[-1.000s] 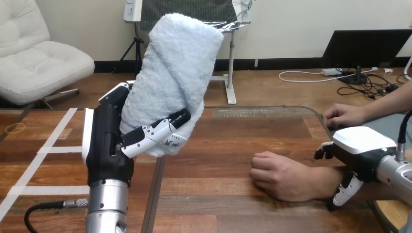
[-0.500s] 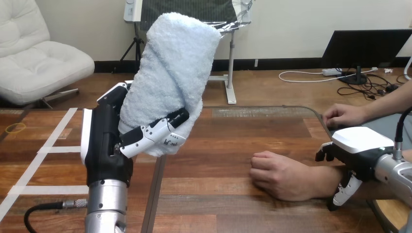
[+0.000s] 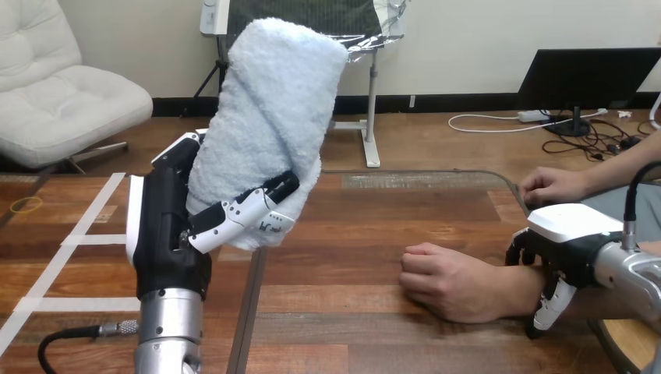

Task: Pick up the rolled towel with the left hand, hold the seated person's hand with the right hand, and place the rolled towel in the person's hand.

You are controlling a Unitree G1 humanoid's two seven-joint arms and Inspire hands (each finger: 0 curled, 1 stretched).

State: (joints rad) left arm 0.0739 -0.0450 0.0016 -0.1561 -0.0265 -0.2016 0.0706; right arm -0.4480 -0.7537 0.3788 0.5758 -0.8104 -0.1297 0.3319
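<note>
**Position.** The rolled towel is raised clear of the tabletop, well to the left of the person's nearer hand and higher than it. The left hand grips the towel's lower part, with the thumb across the front and the fingers behind, and holds it upright with a slight lean to the right.

**Right hand.** The right hand sits just right of the person's nearer hand, over the person's wrist. Its fingers curl down the far side and its thumb hangs down the near side, so it clasps the wrist. How firmly it does so cannot be judged.

**Step in hand.** My judgement is that the receiving hand is being secured ahead of delivery. The person's nearer hand lies knuckles-up in a loose fist on the tabletop, so it offers no open palm.
- The clasp should stay light and support the wrist rather than squeeze it.
- The towel should travel right and down only once that hand has opened.
- The towel should arrive lengthwise across the palm, and the left hand should let go only after the person's fingers have closed on it.

**Condition of the towel.** It is pale blue-white terry, thick and plush. The roll is fat, with an outer flap crossing diagonally. It will compress under grip, and the flap may unwind if it is released carelessly.
</note>
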